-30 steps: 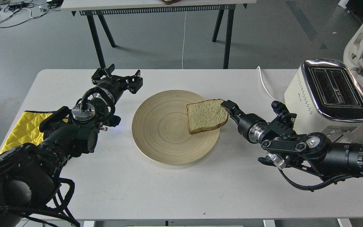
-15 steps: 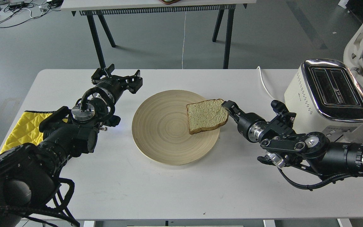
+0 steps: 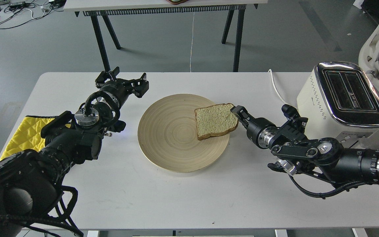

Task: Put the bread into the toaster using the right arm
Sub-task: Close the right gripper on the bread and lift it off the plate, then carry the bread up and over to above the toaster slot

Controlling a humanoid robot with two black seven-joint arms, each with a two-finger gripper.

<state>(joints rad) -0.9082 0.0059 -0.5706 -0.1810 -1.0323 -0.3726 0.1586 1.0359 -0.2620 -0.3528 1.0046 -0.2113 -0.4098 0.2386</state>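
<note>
The bread (image 3: 215, 120) lies on the right part of a round wooden plate (image 3: 169, 138), its right edge reaching over the plate's rim. My right gripper (image 3: 236, 113) comes in from the right and is at the bread's right edge, touching it or nearly so. Its fingers look dark and close together, and I cannot tell whether they grip the slice. The cream-white toaster (image 3: 341, 95) stands at the table's right end, both slots empty, behind my right arm. My left gripper (image 3: 122, 80) is open and empty, left of the plate's far side.
A yellow quilted cloth (image 3: 25, 133) lies at the table's left edge under my left arm. The toaster's white cable (image 3: 275, 87) runs along the table behind my right gripper. A second table's black legs stand beyond the far edge.
My right gripper has crept slightly left and away toward the bread's right edge. The bread, the plate and my left arm have not moved.
</note>
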